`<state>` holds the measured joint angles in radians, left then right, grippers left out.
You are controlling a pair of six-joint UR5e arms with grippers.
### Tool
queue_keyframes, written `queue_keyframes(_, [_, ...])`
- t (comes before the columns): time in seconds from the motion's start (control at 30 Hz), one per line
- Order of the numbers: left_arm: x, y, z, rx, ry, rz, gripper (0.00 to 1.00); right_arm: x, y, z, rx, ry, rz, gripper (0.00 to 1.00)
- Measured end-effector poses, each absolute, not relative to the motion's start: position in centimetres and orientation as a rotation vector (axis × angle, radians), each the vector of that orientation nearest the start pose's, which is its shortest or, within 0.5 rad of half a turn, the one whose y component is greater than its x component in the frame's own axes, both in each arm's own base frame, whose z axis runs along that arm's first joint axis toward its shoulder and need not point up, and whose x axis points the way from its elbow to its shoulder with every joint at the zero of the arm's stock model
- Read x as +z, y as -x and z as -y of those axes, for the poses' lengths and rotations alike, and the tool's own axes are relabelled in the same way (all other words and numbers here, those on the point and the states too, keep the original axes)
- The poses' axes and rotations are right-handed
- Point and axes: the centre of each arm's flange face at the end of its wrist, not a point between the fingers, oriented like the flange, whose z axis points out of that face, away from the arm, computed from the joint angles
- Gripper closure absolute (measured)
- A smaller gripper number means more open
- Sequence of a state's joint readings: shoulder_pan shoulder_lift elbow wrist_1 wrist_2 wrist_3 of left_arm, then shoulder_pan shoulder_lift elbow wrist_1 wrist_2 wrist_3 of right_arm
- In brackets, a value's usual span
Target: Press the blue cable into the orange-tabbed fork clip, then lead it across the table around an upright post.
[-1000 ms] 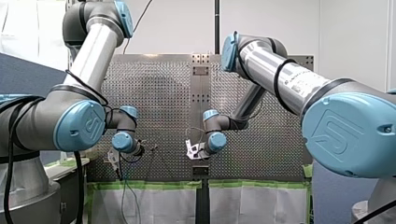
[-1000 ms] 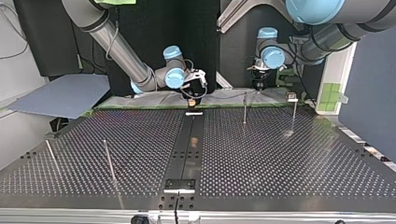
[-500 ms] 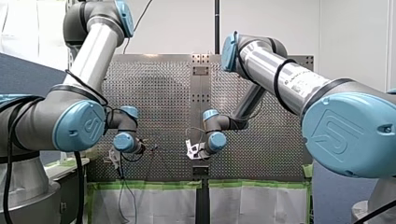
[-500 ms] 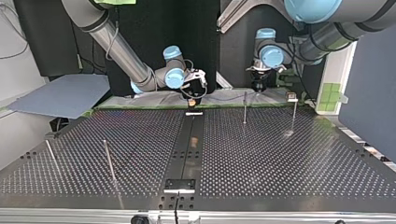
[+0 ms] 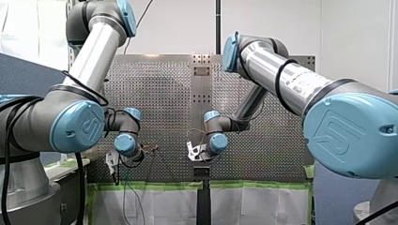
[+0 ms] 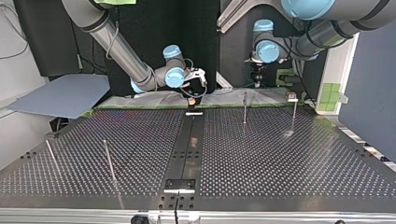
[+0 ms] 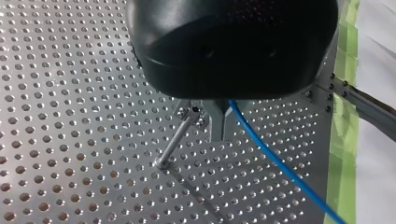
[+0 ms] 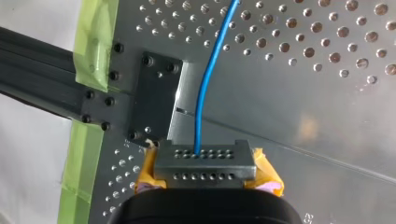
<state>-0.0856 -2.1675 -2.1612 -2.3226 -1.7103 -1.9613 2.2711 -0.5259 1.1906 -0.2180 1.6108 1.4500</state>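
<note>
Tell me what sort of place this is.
Probably a robotics lab: my left arm and my right arm work at a perforated table with upright posts and a blue cable.

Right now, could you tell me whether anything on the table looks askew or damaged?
Nothing stands out. The blue cable leaves my left end effector and my right end effector without kinks, the post near it stands upright, and the perforated table shows no damage.

my left gripper (image 6: 257,83): now higher in the top view, wrist swung over; slightly lower in the front view.
blue cable (image 7: 271,158): carried along, held at its fingers (image 7: 219,125).
</note>
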Motion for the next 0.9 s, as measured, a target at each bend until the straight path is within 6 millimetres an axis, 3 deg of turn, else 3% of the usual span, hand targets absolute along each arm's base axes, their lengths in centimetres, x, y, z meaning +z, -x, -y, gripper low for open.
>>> queue_keyframes(0.33, [2.3, -43.9, 15.4, -0.237, 0.391, -1.838, 1.0, 0.2, -56.6, 47.1, 1.246, -2.109, 0.861, 1.0])
queue_keyframes(0.63, [-0.5, -43.6, 15.5, -0.308, 0.4, -1.878, 1.0, 0.1, -56.3, 47.1, 1.234, -2.114, 0.856, 1.0])
queue_keyframes(0.77, [-1.3, -44.7, 15.5, -0.356, 0.411, -1.862, 1.0, 0.1, -56.0, 47.3, 1.228, -2.113, 0.856, 1.0])
queue_keyframes(0.9, [-0.7, -46.1, 15.5, -0.388, 0.408, -1.822, 1.0, 0.1, -55.8, 47.6, 1.226, -2.111, 0.858, 1.0])
